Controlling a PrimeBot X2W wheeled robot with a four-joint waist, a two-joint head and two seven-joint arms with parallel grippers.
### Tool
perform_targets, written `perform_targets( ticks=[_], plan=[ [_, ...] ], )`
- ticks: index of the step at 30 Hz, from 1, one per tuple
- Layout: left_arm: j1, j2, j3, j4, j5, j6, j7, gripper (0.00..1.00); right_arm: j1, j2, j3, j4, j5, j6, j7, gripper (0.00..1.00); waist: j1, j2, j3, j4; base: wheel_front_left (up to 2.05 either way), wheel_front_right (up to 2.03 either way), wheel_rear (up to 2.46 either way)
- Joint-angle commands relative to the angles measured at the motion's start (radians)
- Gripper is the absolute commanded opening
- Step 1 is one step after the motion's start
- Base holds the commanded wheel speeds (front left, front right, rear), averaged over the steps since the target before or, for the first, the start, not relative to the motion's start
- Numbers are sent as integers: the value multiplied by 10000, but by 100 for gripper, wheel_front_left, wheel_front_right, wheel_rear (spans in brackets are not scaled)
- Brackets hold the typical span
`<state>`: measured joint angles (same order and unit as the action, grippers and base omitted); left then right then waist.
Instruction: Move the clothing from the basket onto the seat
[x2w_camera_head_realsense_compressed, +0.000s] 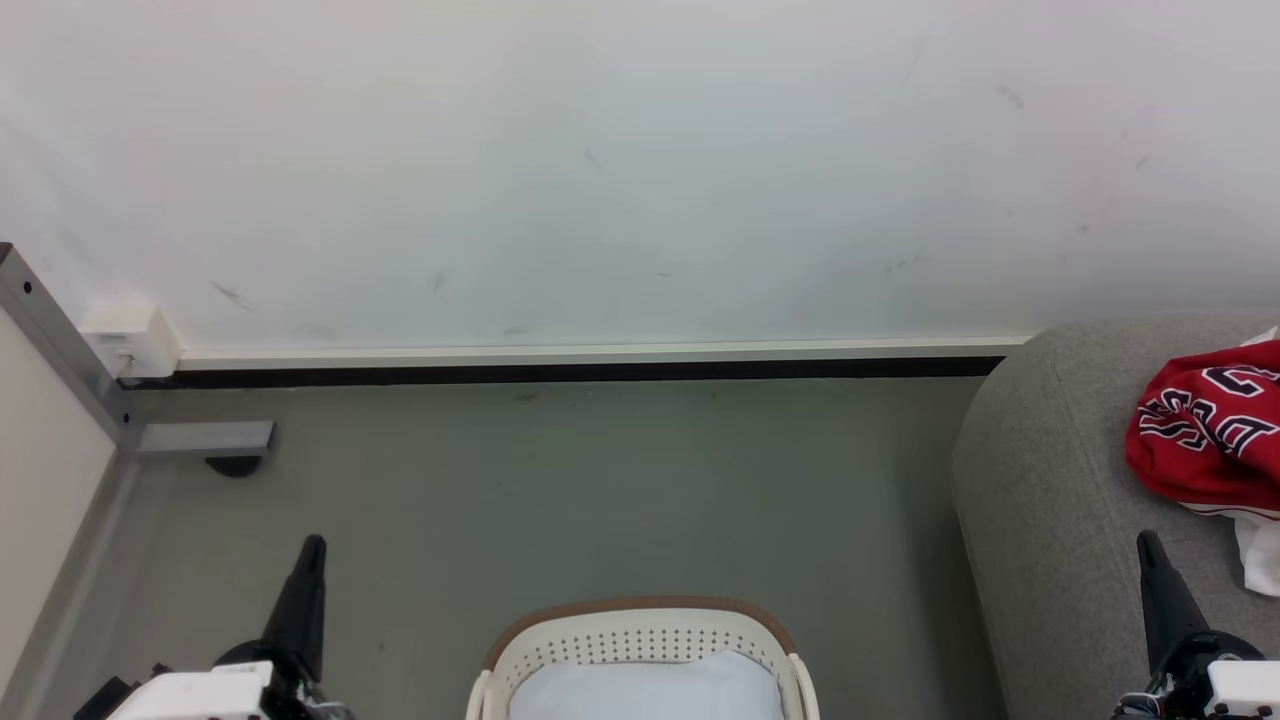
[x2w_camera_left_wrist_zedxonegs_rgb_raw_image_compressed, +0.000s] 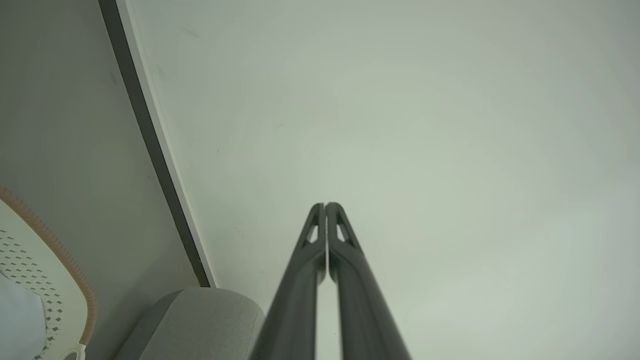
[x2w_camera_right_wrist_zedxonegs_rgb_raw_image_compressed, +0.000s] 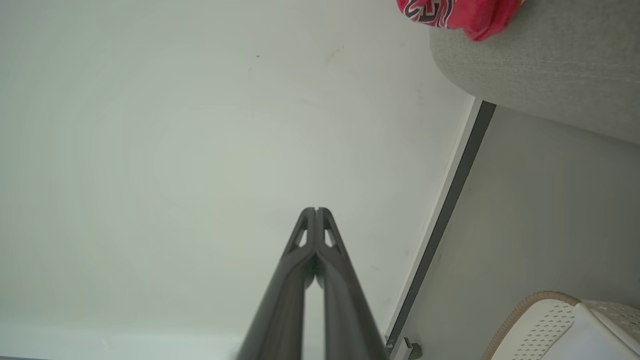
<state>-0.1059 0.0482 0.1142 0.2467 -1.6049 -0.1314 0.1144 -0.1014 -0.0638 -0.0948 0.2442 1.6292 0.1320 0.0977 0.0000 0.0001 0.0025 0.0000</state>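
Red clothing (x2w_camera_head_realsense_compressed: 1205, 435) with black letters outlined in white and white trim lies bunched on the grey seat (x2w_camera_head_realsense_compressed: 1050, 500) at the right; the right wrist view catches that clothing (x2w_camera_right_wrist_zedxonegs_rgb_raw_image_compressed: 455, 12) on the seat's (x2w_camera_right_wrist_zedxonegs_rgb_raw_image_compressed: 540, 70) edge. The cream basket (x2w_camera_head_realsense_compressed: 640, 640) with a brown rim stands on the floor at the bottom centre, its pale bottom showing. My left gripper (x2w_camera_head_realsense_compressed: 312, 545) points up at the lower left, shut and holding nothing. My right gripper (x2w_camera_head_realsense_compressed: 1148, 540) rises at the lower right in front of the seat, also shut and holding nothing. Each wrist view has its gripper (x2w_camera_left_wrist_zedxonegs_rgb_raw_image_compressed: 325, 205) (x2w_camera_right_wrist_zedxonegs_rgb_raw_image_compressed: 316, 210) with fingers pressed together.
A white wall (x2w_camera_head_realsense_compressed: 640, 170) with a pale and black baseboard (x2w_camera_head_realsense_compressed: 600, 365) runs across the back. A grey metal frame leg with a foot (x2w_camera_head_realsense_compressed: 200, 440) and a white box (x2w_camera_head_realsense_compressed: 130, 340) stand at the left. Grey floor (x2w_camera_head_realsense_compressed: 560, 500) lies between basket and wall.
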Motion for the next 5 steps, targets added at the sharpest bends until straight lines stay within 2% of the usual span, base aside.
perform_targets(
  ticks=[1, 5],
  plan=[
    [-93, 18, 33, 1, -129, 14, 45, 0, -140, -16, -21, 27, -12, -24, 32, 0, 0, -1, 0, 0, 0, 0, 0],
    [-93, 18, 33, 1, -129, 14, 45, 0, -141, -9, -31, 28, -23, -24, 43, 0, 0, -1, 0, 0, 0, 0, 0]
  ],
)
